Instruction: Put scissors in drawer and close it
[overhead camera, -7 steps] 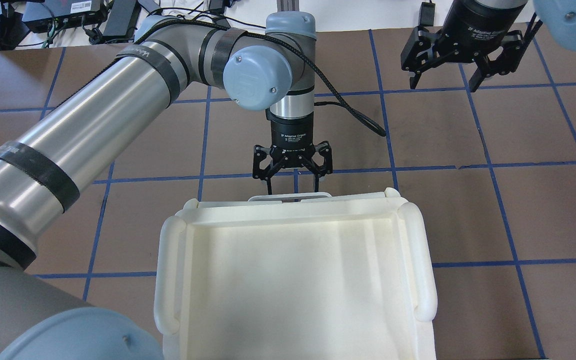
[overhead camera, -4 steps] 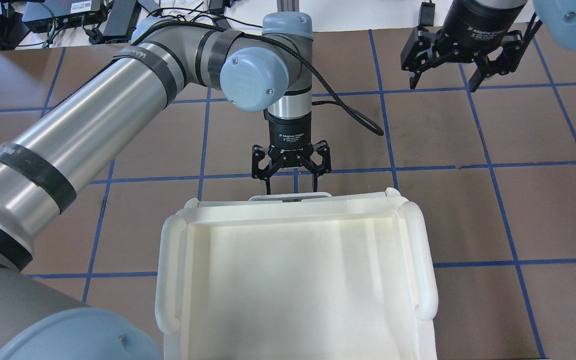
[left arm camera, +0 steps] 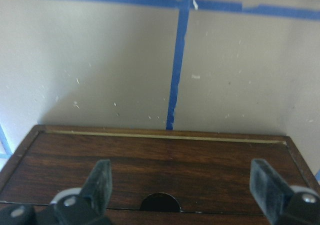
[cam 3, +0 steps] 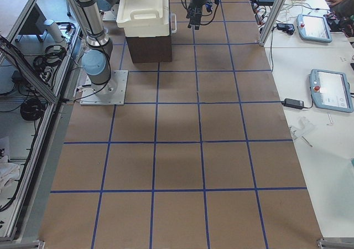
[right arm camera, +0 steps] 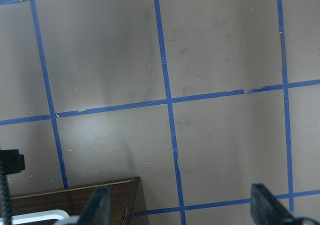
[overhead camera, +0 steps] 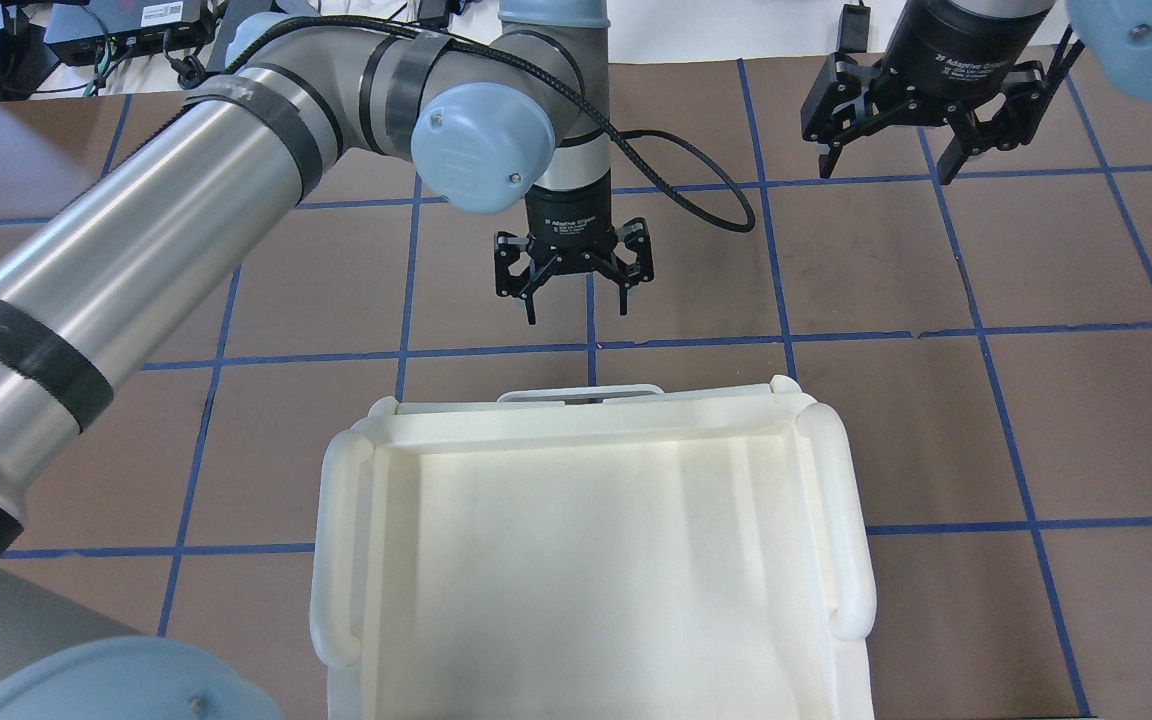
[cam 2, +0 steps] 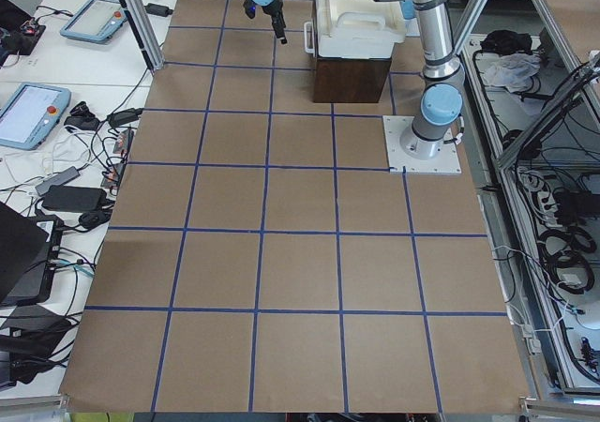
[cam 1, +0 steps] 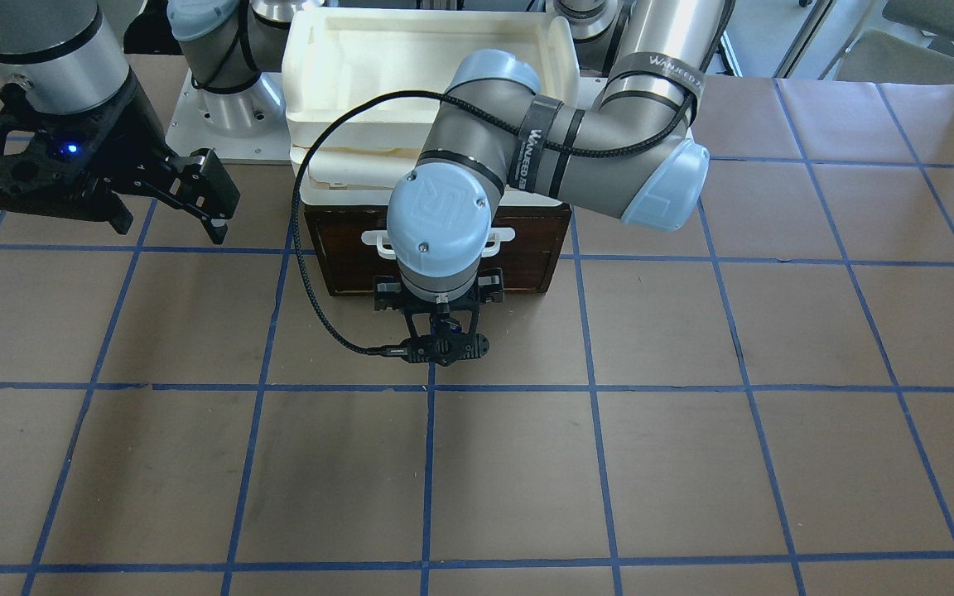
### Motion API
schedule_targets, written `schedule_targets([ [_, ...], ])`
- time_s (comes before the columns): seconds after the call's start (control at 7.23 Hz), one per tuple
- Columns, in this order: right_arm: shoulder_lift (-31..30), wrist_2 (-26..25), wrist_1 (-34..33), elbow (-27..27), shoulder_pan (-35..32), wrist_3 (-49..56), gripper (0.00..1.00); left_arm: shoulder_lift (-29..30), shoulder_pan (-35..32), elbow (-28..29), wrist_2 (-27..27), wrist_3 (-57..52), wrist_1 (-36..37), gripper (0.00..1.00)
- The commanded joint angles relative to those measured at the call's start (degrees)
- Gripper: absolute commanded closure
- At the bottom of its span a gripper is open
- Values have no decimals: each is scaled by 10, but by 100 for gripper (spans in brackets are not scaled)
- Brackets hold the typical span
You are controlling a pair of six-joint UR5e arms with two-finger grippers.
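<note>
The dark brown wooden drawer (cam 1: 527, 248) stands pushed in, its front flush under the cream tray unit. Its white bar handle (overhead camera: 581, 393) juts out past the tray's far rim. My left gripper (overhead camera: 577, 312) is open and empty, hanging in front of the drawer and apart from the handle. In the left wrist view the gripper (left arm camera: 182, 185) faces the drawer's wood front (left arm camera: 160, 160), fingers spread. My right gripper (overhead camera: 886, 165) is open and empty, off at the far right over bare table. The scissors show in no view.
The cream plastic tray unit (overhead camera: 836, 520) sits on top of the drawer box. The table is brown paper with a blue tape grid. A black cable (overhead camera: 696, 205) loops off my left wrist. Electronics and cables lie beyond the far edge.
My left gripper has drawn back from the white handle, moving away from the drawer front, and stays open. The drawer and the right arm have not moved.
</note>
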State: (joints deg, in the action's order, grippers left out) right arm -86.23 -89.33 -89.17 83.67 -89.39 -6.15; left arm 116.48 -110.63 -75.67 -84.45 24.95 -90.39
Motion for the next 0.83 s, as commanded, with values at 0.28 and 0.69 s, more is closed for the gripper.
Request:
schedule_targets([
  [0.28,3,3,-8,0,3,3,0,-153,24,-46,-7,-24,38,1],
  [0.69,4,2,-8,0,3,4,0,-261,49,-140,-40,-67,34,1],
])
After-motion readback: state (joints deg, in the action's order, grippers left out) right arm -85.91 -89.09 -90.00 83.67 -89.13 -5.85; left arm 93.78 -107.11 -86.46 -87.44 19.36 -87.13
